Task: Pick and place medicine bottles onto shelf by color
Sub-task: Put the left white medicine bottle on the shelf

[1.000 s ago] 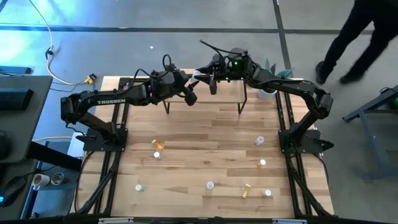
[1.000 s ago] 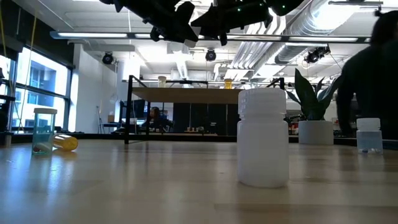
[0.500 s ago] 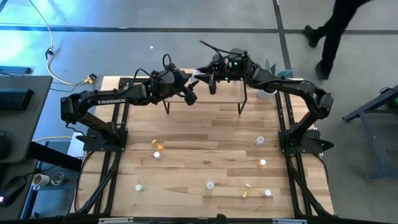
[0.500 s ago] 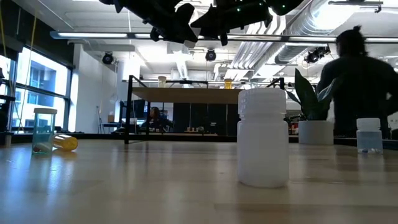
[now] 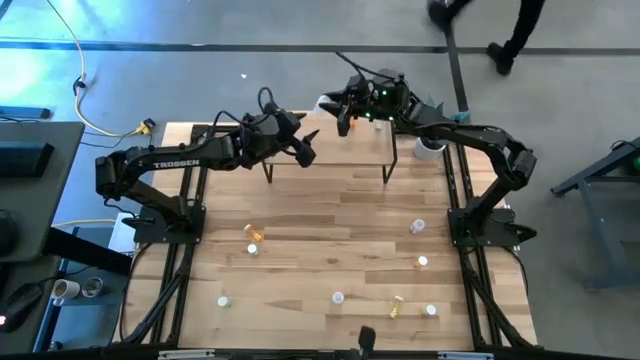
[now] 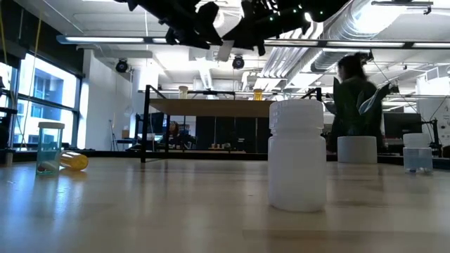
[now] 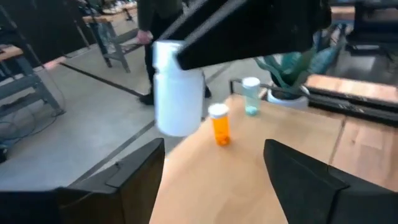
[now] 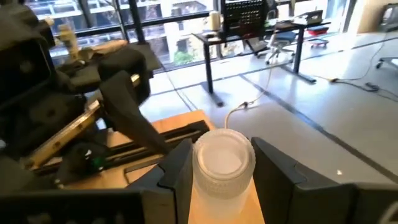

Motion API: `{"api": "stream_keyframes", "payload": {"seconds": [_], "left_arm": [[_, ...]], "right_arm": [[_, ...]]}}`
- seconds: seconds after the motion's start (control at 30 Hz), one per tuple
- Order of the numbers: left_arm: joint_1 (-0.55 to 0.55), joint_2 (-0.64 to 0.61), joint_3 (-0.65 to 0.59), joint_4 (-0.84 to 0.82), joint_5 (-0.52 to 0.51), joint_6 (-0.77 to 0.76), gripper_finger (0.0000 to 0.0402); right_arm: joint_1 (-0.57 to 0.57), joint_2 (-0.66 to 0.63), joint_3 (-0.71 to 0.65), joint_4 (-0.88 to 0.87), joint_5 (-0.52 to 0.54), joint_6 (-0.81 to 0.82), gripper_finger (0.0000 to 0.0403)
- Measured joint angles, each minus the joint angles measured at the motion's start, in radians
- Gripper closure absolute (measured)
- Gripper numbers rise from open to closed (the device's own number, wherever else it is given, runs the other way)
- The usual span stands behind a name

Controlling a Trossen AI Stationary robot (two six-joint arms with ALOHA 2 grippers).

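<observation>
the surface (image 5: 330,215) was big, with the shelf (image 5: 345,150) at its 12 o'clock edge. the right gripper (image 8: 217,163) hung over the shelf, jaws clenched on a white bottle (image 8: 222,160). the left gripper (image 5: 306,146) hung beside it, jaws released. an orange bottle (image 7: 219,123) stood on the shelf.

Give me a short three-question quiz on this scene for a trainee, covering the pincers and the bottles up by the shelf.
1. True or false: the left pincer is shut on a bottle.
2. Multiple choice: which bottle stands on the shelf near the pale clear bottle? A yellow, B orange, C white.
3. Fill in: the white bottle is held by the ____ pincer.

Key: 1 false, it is open and empty. 2 B, the orange bottle. 3 right; the right pincer is shut on it, above the shelf.
</observation>
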Motion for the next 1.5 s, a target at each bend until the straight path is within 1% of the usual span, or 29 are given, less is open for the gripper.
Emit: {"api": "stream_keyframes", "payload": {"seconds": [0.07, 0.2, 0.33, 0.57, 0.8, 1.03, 1.5], "left_arm": [[0.003, -0.015, 0.0, 0.0, -0.006, -0.001, 0.0136], [0.022, -0.055, 0.0, 0.0, -0.007, -0.001, 0.0135], [0.051, -0.092, 0.0, -0.001, -0.008, -0.001, 0.0135], [0.091, -0.135, 0.0, -0.009, -0.011, -0.009, 0.0135], [0.1, -0.141, 0.0, -0.063, -0.014, -0.011, 0.0135], [0.101, -0.141, 0.0, -0.061, -0.035, -0.009, 0.0135], [0.105, -0.141, 0.0, -0.061, -0.033, 0.0, 0.0135]], "right_arm": [[-0.009, 0.0, 0.014, -0.001, 0.011, -0.005, 0.0286], [-0.028, 0.002, 0.057, 0.0, 0.038, -0.066, 0.0286], [-0.047, 0.036, 0.119, -0.023, 0.042, -0.089, 0.0286], [-0.035, 0.157, 0.233, -0.223, 0.04, -0.161, 0.0286], [-0.023, 0.203, 0.239, -0.266, 0.027, -0.157, 0.0286], [-0.014, 0.238, 0.239, -0.304, 0.031, -0.157, 0.0286], [-0.017, 0.306, 0.238, -0.335, 0.046, -0.183, 0.0286]]}}
